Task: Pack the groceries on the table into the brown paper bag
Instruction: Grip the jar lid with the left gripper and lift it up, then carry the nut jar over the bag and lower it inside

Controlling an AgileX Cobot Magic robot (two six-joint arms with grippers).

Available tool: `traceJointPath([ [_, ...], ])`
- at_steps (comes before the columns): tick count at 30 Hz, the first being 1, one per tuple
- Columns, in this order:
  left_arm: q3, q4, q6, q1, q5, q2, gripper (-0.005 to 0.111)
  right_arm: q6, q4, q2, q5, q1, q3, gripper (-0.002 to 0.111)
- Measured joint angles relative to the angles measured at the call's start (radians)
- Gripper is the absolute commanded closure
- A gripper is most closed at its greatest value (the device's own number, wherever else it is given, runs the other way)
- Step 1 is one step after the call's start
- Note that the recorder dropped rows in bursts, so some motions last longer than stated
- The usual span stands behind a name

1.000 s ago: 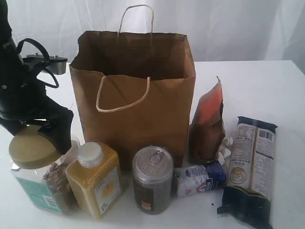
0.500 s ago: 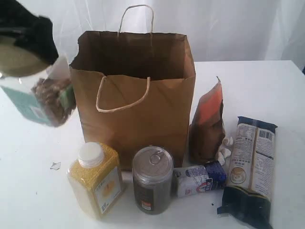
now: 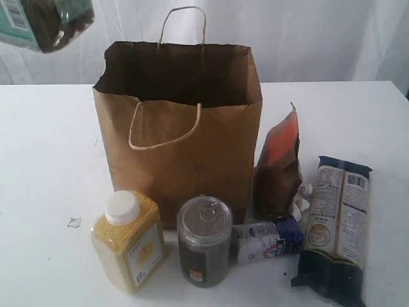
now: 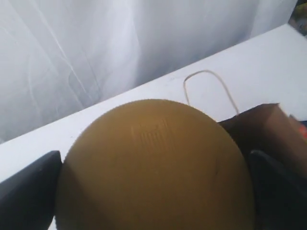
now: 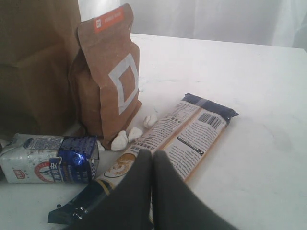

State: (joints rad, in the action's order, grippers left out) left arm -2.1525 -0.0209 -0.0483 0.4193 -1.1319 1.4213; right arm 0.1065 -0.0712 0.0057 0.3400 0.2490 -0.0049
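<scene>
The clear jar (image 3: 45,22) hangs tilted high at the exterior view's top left corner, above and left of the open brown paper bag (image 3: 185,147). In the left wrist view its olive-gold lid (image 4: 153,167) fills the space between the dark fingers (image 4: 29,191), so my left gripper (image 4: 153,191) holds the jar. The bag's rim (image 4: 268,129) shows beyond the lid. On the table (image 3: 51,160) stand the yellow-grain bottle (image 3: 128,243), dark can (image 3: 204,242), white-blue packet (image 3: 268,238), brown-orange pouch (image 3: 279,166) and pasta packet (image 3: 335,230). My right gripper (image 5: 152,155) is shut and empty, in front of the pasta packet (image 5: 192,129).
Small white crumbs (image 3: 300,201) lie between the pouch and the pasta packet. A tiny scrap (image 3: 74,222) lies on the table left of the bottle. A white curtain hangs behind the table. Neither arm shows in the exterior view.
The jar has risen from the table's front left, beside the bottle, to the top left corner. The left arm has gone out of the exterior view. The other groceries have not moved.
</scene>
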Motion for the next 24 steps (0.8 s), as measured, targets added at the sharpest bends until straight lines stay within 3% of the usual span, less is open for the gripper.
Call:
traceJointPath([
  [8,-0.073,0.242,0.0,0.0,0.0,0.099,0.107,0.0,0.0,0.0,0.0,0.0,0.0,0.108],
  [20,-0.073,0.342,0.004,0.0,0.0,0.227,0.107,0.0,0.0,0.0,0.0,0.0,0.0,0.108],
  [24,-0.073,0.355,0.023,0.029,0.0,0.246,0.107,0.0,0.0,0.0,0.0,0.0,0.0,0.108],
])
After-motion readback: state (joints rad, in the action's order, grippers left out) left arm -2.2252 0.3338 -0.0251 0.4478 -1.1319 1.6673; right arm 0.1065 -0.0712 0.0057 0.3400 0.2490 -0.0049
